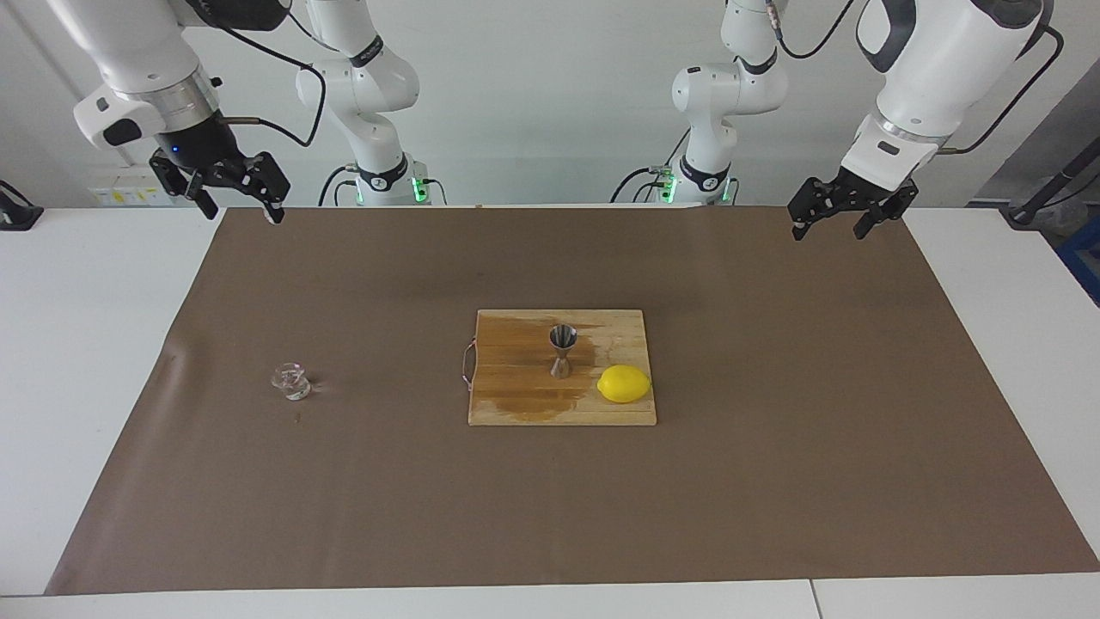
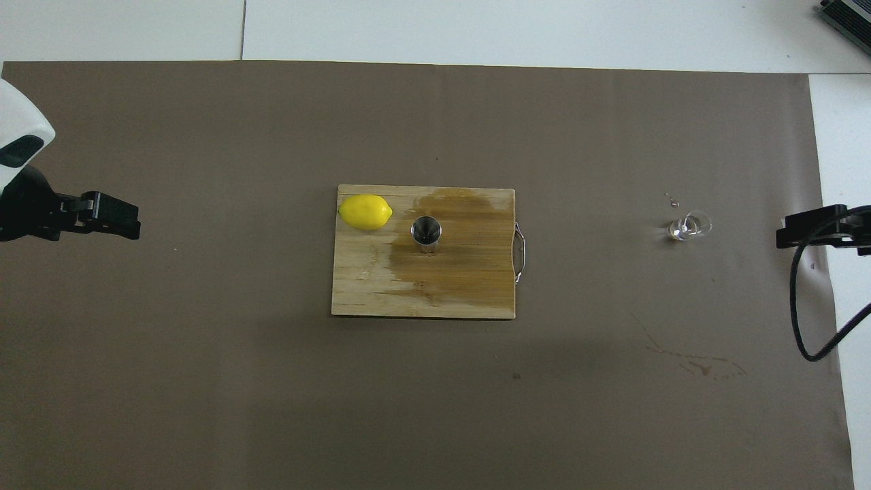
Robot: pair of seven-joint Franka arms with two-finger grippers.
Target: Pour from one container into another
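Both views show the jigger (image 1: 562,351) upright on the wet board (image 1: 516,404); left hand (image 1: 828,223) and right hand (image 1: 238,205) hang spread over the brown-papered desk (image 1: 773,481)

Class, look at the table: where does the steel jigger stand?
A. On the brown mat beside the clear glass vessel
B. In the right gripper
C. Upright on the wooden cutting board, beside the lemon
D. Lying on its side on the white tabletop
C: the steel jigger stands upright on the wooden cutting board, beside the lemon.
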